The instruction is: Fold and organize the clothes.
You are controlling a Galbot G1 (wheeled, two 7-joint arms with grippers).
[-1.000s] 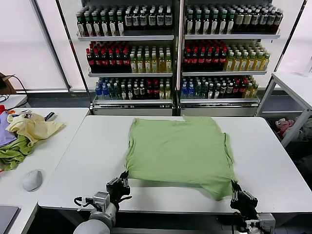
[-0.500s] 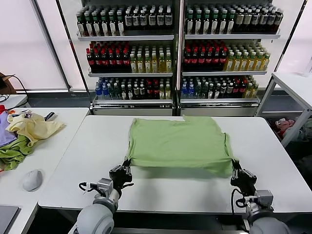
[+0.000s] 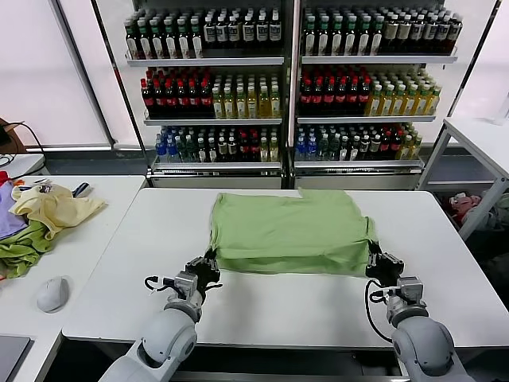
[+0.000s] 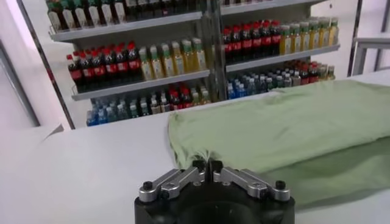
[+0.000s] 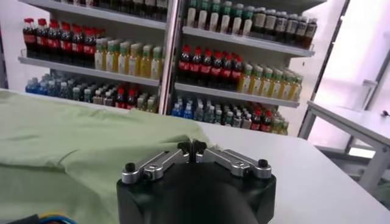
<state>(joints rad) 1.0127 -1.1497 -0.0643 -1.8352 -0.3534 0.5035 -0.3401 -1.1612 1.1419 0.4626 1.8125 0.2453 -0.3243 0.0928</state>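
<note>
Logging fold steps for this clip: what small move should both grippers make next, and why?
Probably open now and let the hem down about where it is. The left gripper and right gripper each pinch a corner of the polo shirt, whose lifted near edge is already partway over.

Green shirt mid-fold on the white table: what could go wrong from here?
Each claw, left claw and right claw, pinches only a hem corner of the green shirt; either could slip. The lifted hem sags between them, so the fold may land creased or uneven.

Grey rounded arms, black tools (image 3: 208, 269) (silver links, black screws).
</note>
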